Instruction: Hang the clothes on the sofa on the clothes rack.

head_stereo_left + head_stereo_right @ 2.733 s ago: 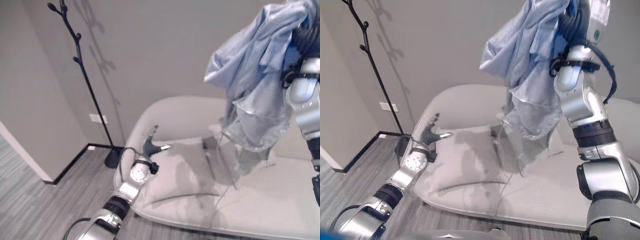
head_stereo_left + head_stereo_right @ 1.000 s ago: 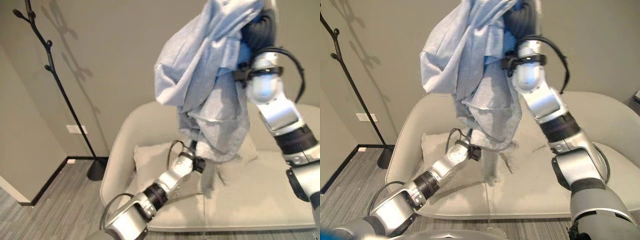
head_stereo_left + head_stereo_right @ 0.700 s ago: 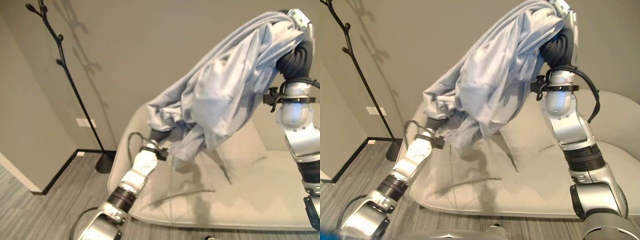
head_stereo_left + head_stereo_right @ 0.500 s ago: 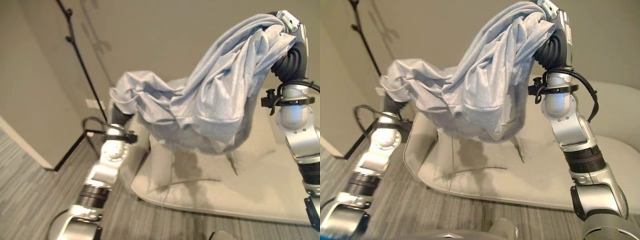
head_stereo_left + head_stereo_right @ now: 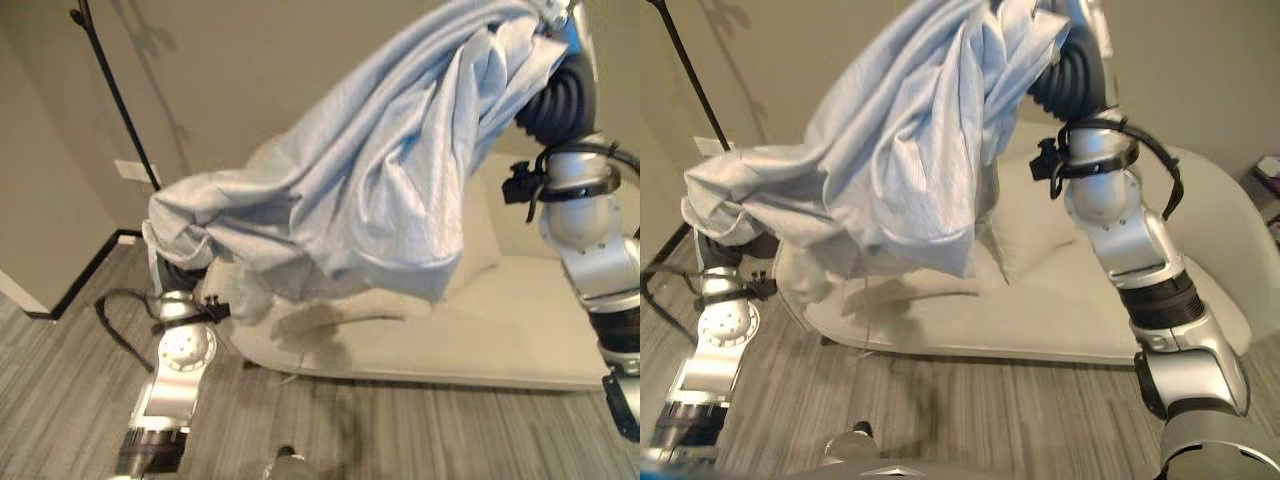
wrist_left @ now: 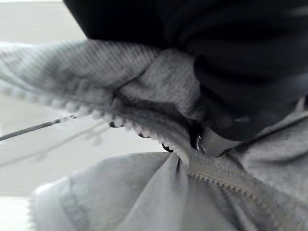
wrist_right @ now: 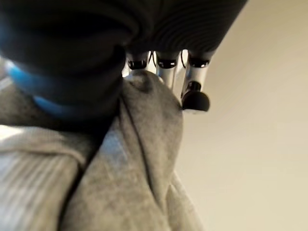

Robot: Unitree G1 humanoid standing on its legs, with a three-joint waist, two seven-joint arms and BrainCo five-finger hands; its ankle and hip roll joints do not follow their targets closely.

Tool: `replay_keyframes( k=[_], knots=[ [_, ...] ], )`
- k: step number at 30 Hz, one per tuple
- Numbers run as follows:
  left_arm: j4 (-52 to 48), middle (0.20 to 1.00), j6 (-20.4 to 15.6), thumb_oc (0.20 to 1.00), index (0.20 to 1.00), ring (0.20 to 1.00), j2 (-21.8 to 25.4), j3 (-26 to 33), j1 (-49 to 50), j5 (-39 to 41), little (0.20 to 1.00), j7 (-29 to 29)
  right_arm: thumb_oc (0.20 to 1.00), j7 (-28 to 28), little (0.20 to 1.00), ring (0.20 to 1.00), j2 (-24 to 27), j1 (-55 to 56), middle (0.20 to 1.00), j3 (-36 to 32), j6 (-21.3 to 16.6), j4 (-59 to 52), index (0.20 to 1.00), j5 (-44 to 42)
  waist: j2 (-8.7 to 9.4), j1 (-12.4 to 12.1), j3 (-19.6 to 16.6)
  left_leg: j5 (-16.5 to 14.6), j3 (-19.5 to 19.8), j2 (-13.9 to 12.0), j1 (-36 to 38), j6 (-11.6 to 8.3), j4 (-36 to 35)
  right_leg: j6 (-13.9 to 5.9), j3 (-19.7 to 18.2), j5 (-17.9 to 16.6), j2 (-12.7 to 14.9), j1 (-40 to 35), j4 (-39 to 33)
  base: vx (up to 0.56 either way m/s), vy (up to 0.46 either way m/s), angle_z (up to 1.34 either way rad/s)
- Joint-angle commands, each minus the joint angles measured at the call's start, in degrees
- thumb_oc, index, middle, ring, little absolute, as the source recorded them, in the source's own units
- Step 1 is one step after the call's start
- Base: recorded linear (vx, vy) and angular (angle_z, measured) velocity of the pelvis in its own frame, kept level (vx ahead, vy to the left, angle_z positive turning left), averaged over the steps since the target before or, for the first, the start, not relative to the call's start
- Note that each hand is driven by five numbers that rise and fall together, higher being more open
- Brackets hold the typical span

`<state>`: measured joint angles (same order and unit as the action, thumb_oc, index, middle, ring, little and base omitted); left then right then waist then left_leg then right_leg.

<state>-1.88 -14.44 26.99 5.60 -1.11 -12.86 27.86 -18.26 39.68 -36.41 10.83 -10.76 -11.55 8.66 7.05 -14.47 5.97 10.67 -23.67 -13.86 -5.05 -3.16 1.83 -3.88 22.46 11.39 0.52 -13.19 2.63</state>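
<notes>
Zip hoodie (image 5: 380, 190) now fully off sofa (image 5: 520, 320), spread btwn both arms. Right robot hand (image 7: 192, 82) grasps collar high; left robot hand (image 6: 240, 86) clenched on zipper edge. Clothes rack (image 5: 110, 80) next.

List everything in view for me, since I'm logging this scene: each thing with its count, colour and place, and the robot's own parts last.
Garment: one, light grey-blue with a zip, stretched in the air between the two hands, above the sofa.
Sofa: one, off-white, against the wall beneath the garment.
Cushions: two, off-white, on the sofa seat behind the garment.
Clothes rack: one, black pole, standing by the wall to the left of the sofa.
Wall socket: one, white, low on the wall beside the rack.
Left hand: one, low at the garment's lower end, fingers hidden in the cloth.
Right hand: one, raised high under the garment's upper end, cloth draped over it.
</notes>
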Motion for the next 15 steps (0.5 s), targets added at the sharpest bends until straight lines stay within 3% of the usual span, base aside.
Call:
replay_keyframes(
  k=[1,2,5,6,8,10,11,13,15],
  knots=[
    [-1.0,0.2,-0.4,0.2,0.2,0.2,3.4,3.3,1.7,-2.4,0.2,0.8,0.2,-3.3,0.2,0.2,-1.1,-0.9,0.2,-7.5,-0.6,1.3,0.2,-1.6,0.18,-1.2,-1.1,12.3,3.0,-2.5,-9.8,-8.4,-5.5,1.15,0.4,-1.1,-0.1,-3.8,-2.7,-0.25,-0.038,0.57],
    [-1.1,0.2,-0.3,0.2,0.2,0.2,3.3,3.4,2.1,-2.3,0.2,0.6,0.2,-3.1,0.2,0.2,-1.0,0.6,0.2,-7.6,-0.4,1.2,0.2,-1.8,-0.11,-0.7,-0.7,12.0,3.9,-3.0,-9.5,-9.46,-5.0,1.34,0.6,-1.6,-0.2,-3.9,-3.4,-0.42,-0.048,0.44],
    [-2.7,0.2,-1.3,0.2,0.2,0.2,2.9,3.8,3.2,-2.5,0.2,0.5,0.2,-2.2,0.2,0.2,-0.3,2.9,0.2,-6.3,-0.4,1.4,0.2,-2.4,0.31,0.1,-0.2,6.5,1.0,-4.5,-6.6,-7.42,3.3,1.4,4.0,-5.0,2.3,-1.2,-4.9,-0.31,0.023,0.42],
    [-3.2,0.2,-1.7,0.2,0.2,0.2,2.5,3.6,3.7,-2.5,0.2,0.8,0.2,-2.1,0.2,0.2,-0.1,3.2,0.2,-5.9,-0.6,1.6,0.2,-2.5,0.52,0.4,-0.6,2.9,1.1,-4.9,-5.7,-6.97,7.7,1.15,5.0,-5.9,3.5,-0.9,-5.4,-0.31,0.114,0.29],
    [-3.2,0.2,-2.2,0.2,0.2,0.2,1.2,3.0,3.8,-1.6,0.2,1.1,0.2,-1.7,0.2,0.2,-0.2,4.0,0.2,-5.4,-0.7,2.0,0.2,-2.6,0.44,1.5,-2.0,-1.7,2.1,-5.7,-1.4,-6.45,10.0,0.47,7.2,-7.2,5.2,0.3,-6.2,-0.11,0.196,0.31],
    [-2.6,0.2,-2.6,0.2,0.2,0.2,0.3,2.2,4.0,-1.2,0.2,1.1,0.2,-1.0,0.2,0.2,-0.1,5.2,0.2,-5.7,-1.0,1.8,0.2,-2.7,-0.16,3.1,-3.8,-3.4,3.4,-6.5,3.3,-6.74,8.9,-0.68,8.8,-8.0,6.6,1.2,-6.4,-0.02,0.302,0.46],
    [-2.6,0.2,-2.7,0.2,0.2,0.2,0.2,1.8,3.7,-1.1,0.2,1.2,0.2,-0.8,0.2,0.2,0.0,5.5,0.2,-5.8,-1.0,2.0,0.2,-2.4,-0.53,3.9,-4.5,-2.7,3.4,-8.0,5.4,-7.04,7.9,-1.2,9.7,-8.3,7.7,2.0,-6.1,-0.01,0.396,0.44],
    [-3.0,0.2,-3.0,0.2,0.2,0.2,-0.2,1.0,3.6,-0.8,0.2,1.3,0.2,-0.8,0.2,0.2,0.6,6.5,0.2,-6.1,-0.9,2.5,0.2,-1.7,-1.6,5.8,-5.5,1.4,2.1,-12.0,8.7,-8.23,4.5,-2.34,12.0,-8.5,10.1,3.1,-4.6,-0.02,0.427,0.59],
    [-3.5,0.2,-2.9,0.2,0.2,0.2,-0.5,0.2,3.4,-0.5,0.2,1.6,0.2,-1.5,0.2,0.2,0.9,7.5,0.2,-6.7,-0.7,2.5,0.2,-1.5,-2.48,7.1,-5.9,7.7,0.0,-15.9,9.7,-10.74,1.8,-3.42,14.2,-9.0,12.3,3.7,-3.6,-0.02,0.344,0.8]
  ],
)
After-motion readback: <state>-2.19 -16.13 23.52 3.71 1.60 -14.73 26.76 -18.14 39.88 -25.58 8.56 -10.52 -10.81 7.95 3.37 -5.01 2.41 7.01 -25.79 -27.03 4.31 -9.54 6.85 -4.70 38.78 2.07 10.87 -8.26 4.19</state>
